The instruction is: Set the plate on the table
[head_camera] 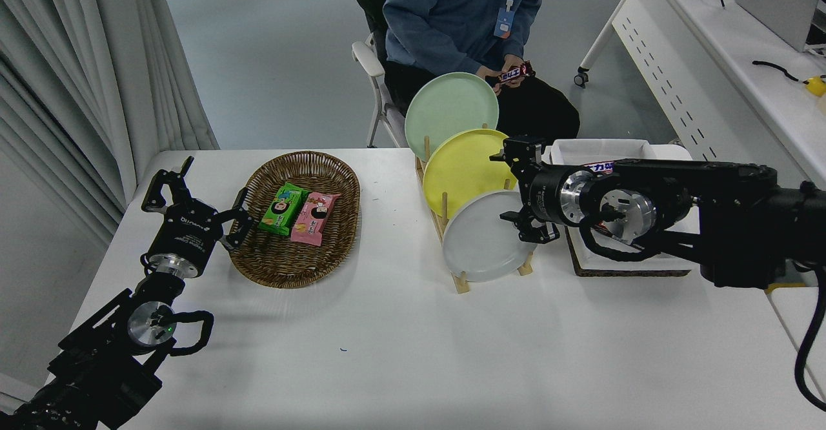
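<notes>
The light grey plate [481,244] stands tilted in the front slot of a wooden rack [462,283] on the white table [400,352]. Behind it stand a yellow plate [466,166] and a pale green plate [450,108]. My right gripper [520,190] is open, coming in from the right at the grey plate's upper right rim. Its lower finger overlaps that rim and its upper finger is by the yellow plate's edge. It holds nothing. My left gripper [213,188] is open and parked at the lower left beside the basket.
A wicker basket [258,262] with a green and a pink snack pack lies left of the rack. A white tray [619,149] with chocolate bars sits behind my right arm. A person sits at the far side, holding a chocolate bar [513,75]. A white desk [723,49] stands at the right.
</notes>
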Motion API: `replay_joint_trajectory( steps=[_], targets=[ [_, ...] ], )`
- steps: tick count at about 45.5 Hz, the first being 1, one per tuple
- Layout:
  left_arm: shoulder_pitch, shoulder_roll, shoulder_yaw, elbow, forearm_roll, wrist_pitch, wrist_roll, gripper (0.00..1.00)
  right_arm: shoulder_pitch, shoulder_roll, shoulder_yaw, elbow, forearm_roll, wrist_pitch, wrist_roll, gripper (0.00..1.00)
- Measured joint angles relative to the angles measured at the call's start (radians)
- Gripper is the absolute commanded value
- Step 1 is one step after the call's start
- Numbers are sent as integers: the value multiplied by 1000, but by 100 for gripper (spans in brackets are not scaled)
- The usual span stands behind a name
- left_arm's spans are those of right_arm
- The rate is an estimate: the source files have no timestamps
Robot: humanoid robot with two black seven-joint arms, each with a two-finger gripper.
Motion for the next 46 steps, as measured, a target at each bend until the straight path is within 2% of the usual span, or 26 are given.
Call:
replay_joint_trajectory(
  steps=[2, 10, 22, 29, 36, 46],
  targets=[
    [0, 0, 0, 0, 0, 0, 0, 100, -3, 2, 0, -6, 0, 1, 0, 84],
    [0, 0, 0, 0, 0, 0, 0, 100, -12, 9, 8, -21, 5, 4, -6, 61],
    [0, 0, 0, 0, 0, 0, 0, 100, -29, 12, 37, -26, 40, 11, -26, 59],
    [0, 0, 0, 0, 0, 0, 0, 100, -45, 11, 66, -28, 59, 11, -34, 48],
    [0, 0, 0, 0, 0, 0, 0, 100, -54, 11, 83, -30, 69, 7, -50, 41],
    [0, 0, 0, 0, 0, 0, 0, 100, -67, 11, 109, -31, 75, -8, -61, 40]
  ],
)
